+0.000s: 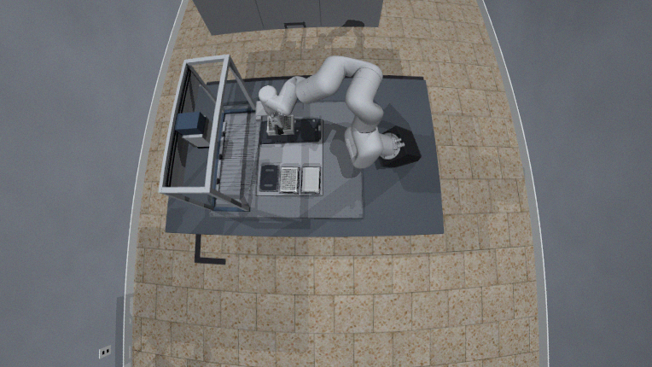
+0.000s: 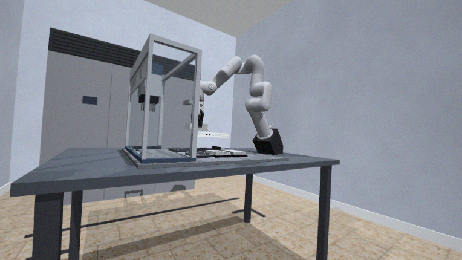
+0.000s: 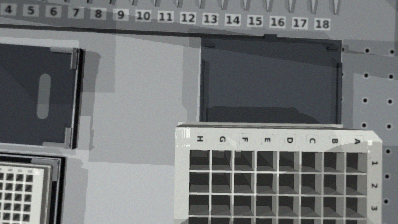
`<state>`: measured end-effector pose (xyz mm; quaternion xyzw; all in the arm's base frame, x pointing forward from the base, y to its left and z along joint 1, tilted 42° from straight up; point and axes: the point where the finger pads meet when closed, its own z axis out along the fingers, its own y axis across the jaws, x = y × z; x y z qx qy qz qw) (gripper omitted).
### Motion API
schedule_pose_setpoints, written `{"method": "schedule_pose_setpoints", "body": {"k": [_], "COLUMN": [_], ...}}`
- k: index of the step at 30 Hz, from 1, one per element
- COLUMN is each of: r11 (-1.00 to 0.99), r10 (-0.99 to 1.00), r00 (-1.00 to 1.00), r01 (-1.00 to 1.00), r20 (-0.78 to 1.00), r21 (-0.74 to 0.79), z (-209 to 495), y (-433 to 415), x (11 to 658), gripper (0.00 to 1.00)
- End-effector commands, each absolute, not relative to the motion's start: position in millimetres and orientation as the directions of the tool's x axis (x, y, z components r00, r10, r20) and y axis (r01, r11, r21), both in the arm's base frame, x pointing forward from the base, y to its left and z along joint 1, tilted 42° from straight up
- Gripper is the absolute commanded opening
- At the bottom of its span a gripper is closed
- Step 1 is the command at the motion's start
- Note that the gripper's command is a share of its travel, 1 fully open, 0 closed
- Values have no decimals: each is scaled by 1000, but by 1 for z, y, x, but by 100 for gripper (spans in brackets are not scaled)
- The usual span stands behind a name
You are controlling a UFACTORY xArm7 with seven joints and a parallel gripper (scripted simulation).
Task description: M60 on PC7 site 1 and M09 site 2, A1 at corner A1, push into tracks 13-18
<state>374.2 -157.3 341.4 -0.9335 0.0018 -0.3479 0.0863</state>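
M09 [image 3: 280,175], the deep-well block with large square wells and column letters H to A along its far edge, is clamped in the gripper [image 1: 279,126] and held in the air above the plate carrier PC7 [image 1: 314,131]. In the wrist view a dark recessed carrier site [image 3: 270,82] is seen just beyond the block's far edge, near the track numbers [image 3: 210,19], with 13 to 18 printed above it. To the left lies the vacated nest S3 [image 3: 37,95] with its slotted floor, and M06 [image 3: 20,192] is seen at the lower left corner, seated in its nest. From the top view, M60 [image 1: 311,178] is seen resting in nest S1. The instrument's frame [image 1: 223,86] stands at the left of the table [image 1: 410,205].
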Motion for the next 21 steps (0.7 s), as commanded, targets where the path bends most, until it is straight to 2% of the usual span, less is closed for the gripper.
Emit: {"method": "schedule_pose_setpoints", "body": {"k": [1,10,21], "r11": [-985,-985,-894], "r10": [-71,-71,-419], "r00": [755,755,723], "r01": [50,50,-224], "r20": [652,652,549], "r21": [-166,-165,-388], "z": [336,329,329], "y": [-175,-193,-193], "x": [371,367,367], "gripper": [0,0,0]}}
